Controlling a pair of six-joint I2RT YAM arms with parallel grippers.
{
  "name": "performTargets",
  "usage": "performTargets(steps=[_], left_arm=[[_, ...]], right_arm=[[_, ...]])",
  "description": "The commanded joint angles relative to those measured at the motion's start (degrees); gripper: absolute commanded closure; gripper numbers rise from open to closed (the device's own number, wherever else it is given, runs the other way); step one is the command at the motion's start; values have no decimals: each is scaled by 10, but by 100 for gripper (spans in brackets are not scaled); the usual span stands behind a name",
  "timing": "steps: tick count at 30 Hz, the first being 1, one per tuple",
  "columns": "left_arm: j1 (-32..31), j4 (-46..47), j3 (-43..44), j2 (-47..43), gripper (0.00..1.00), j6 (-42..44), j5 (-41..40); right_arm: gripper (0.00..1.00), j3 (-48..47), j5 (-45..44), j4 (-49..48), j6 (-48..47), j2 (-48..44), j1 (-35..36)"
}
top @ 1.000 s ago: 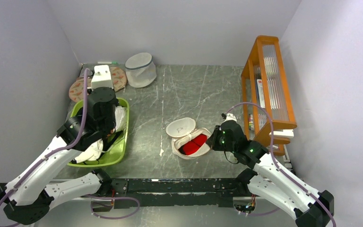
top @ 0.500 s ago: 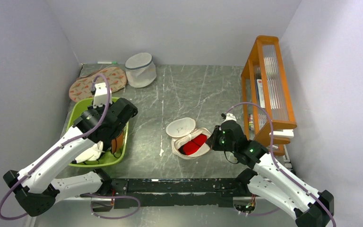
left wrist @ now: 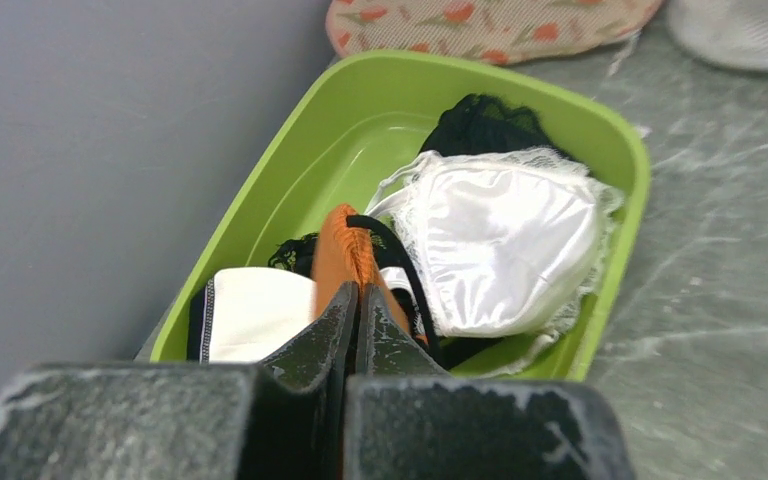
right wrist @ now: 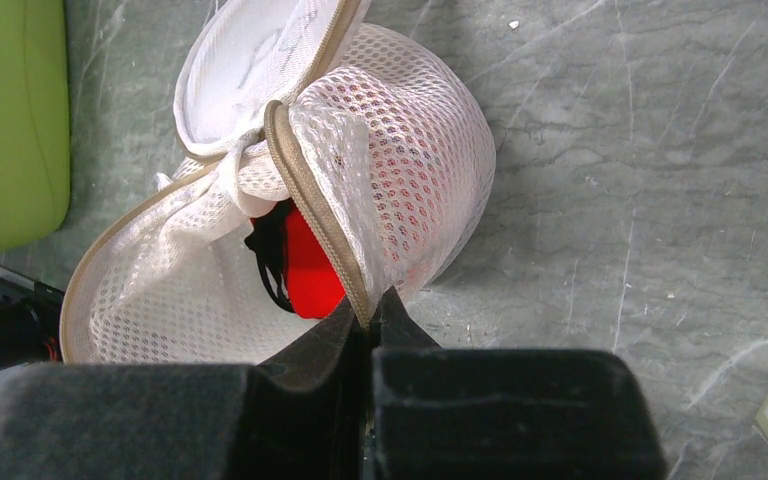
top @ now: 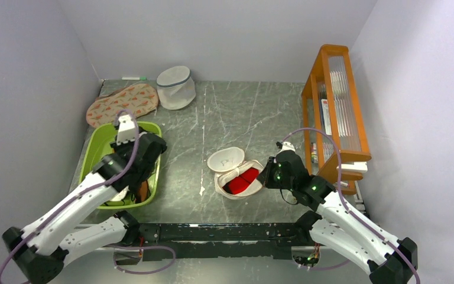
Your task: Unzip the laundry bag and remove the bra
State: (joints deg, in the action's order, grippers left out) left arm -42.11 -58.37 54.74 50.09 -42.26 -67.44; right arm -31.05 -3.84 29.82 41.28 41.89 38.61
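Note:
The cream mesh laundry bag (top: 227, 160) lies unzipped at the table's middle, its lid folded back. A red bra (top: 243, 179) with black straps lies inside and also shows in the right wrist view (right wrist: 310, 265). My right gripper (top: 265, 176) is shut on the bag's zip rim (right wrist: 322, 230), its tips (right wrist: 370, 300) pinching the beige edge. My left gripper (top: 143, 177) hangs over the green bin (top: 94, 151). Its tips (left wrist: 357, 290) are shut on an orange garment (left wrist: 345, 250) with a black strap.
The green bin (left wrist: 520, 85) holds a white lace bra (left wrist: 500, 240) and black items. A flat oval with orange pattern (top: 121, 103) and a greyish-white mesh cylinder (top: 175, 87) stand at the back left. An orange rack (top: 334, 106) fills the right side.
My left arm has swung and drawn back toward the bin's near right part, and the orange garment now shows at its tips. The right arm and the bag have not moved.

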Motion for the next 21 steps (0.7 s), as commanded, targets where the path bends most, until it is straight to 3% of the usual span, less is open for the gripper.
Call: performTargets(steps=[1,7,16,19,21], left_arm=[[88,159,-27,65,93,96,70],[248,272,-44,146,93,129,270],[305,366,-38,206,93,125,380],[340,349,-29,245,93,110,432],[344,314,-13,270,93,91,426]], right_arm=[[100,-1,0,-10,-5,-7,1],[100,1,-5,-14,-4,-13,1],[100,0,-4,-24,-6,3,1],[100,-5,-4,-29,-9,18,2],[100,-5,-5,-32,-11,22,1]])
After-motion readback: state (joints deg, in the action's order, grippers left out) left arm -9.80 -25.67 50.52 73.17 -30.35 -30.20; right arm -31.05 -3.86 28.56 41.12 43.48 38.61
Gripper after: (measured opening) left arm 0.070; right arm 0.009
